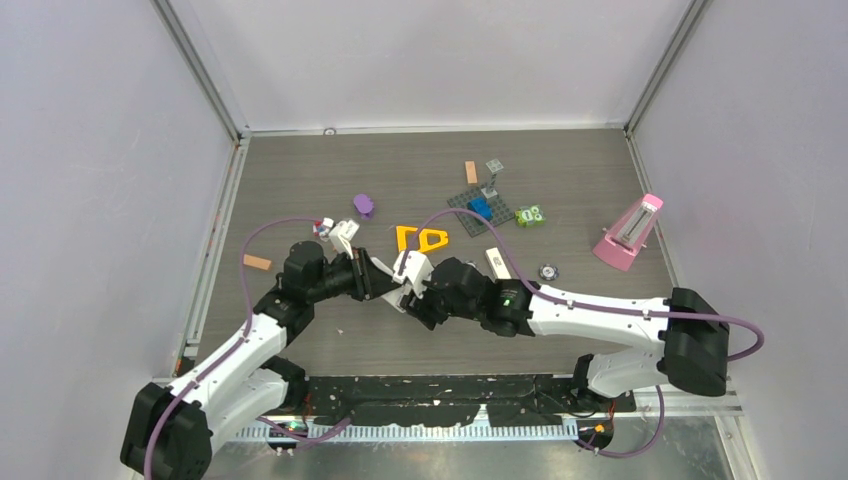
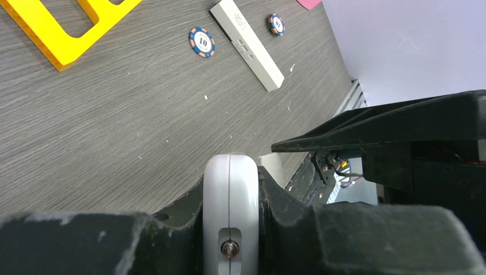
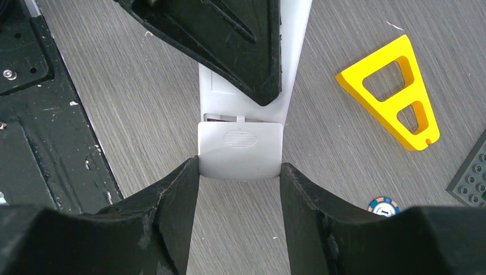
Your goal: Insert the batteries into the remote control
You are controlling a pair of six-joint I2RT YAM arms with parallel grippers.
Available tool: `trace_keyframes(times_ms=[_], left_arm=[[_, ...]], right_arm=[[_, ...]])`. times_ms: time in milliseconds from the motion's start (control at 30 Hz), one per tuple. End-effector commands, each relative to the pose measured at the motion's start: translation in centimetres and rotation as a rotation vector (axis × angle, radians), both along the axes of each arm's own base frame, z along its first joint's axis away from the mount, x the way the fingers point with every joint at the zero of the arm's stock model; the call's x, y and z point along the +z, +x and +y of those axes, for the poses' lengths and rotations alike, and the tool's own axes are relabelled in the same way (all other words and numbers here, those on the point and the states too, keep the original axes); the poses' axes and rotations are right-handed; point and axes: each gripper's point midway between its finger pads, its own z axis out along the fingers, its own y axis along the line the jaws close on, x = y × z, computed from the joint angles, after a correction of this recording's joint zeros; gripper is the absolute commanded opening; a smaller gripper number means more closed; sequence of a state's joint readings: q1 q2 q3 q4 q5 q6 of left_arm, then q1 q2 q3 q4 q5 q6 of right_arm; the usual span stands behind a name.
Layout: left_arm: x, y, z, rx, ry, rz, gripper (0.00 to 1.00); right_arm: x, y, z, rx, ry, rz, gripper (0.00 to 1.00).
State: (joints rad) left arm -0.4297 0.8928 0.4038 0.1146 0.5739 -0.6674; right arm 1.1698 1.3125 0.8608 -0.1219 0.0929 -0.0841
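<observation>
- worktop (image 1: pixel 560 180): grey wood-grain. Both arms reach in over it and meet nose to nose near the middle.
- left hand (image 2: pixel 230 192): closed on the remote control (image 2: pixel 230 223). The white body shows edge-on, clamped between both fingers.
- right hand (image 3: pixel 239 166): about half open, facing the left hand head-on. Its fingers (image 3: pixel 177 195) press on both sides of the remote's end, at the battery cover (image 3: pixel 240 146).
- remote control: spans the gap between the two hands, gripped at both ends. One left-hand finger lies across its back, just beyond the right hand's fingertips.
- battery cover: sits slightly off the body, with a thin gap along its far edge. Something dark reddish shows in the gap; cannot tell what.
- batteries: cannot make them out in any view.
- yellow triangle frame (image 3: pixel 395 91): flat on the worktop, ahead of the right hand and off to one side, clear of the remote.
- white bar (image 2: pixel 246 44): flat on the worktop, well ahead of the left hand.
- poker chips (image 2: pixel 202 41): two, one on each side of the white bar, not touching it.
</observation>
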Motion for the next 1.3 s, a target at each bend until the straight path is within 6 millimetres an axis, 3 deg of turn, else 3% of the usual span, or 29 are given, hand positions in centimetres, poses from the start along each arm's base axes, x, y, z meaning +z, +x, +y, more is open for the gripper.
trace_keyframes(times_ms=[0, 300, 1267], left_arm=[[3.6, 0.3, -0.7, -0.045, -0.050, -0.125, 0.00], [3.8, 0.3, -0.6, -0.039, -0.050, -0.133, 0.00], [3.3, 0.9, -0.2, 0.008, -0.024, -0.113, 0.00]], right_arm=[[1.5, 0.2, 1.3, 0.011, 0.025, -0.013, 0.38], [0.6, 0.3, 1.2, 0.004, -0.005, -0.005, 0.37], [2.1, 1.0, 1.4, -0.013, 0.035, -0.049, 0.37]])
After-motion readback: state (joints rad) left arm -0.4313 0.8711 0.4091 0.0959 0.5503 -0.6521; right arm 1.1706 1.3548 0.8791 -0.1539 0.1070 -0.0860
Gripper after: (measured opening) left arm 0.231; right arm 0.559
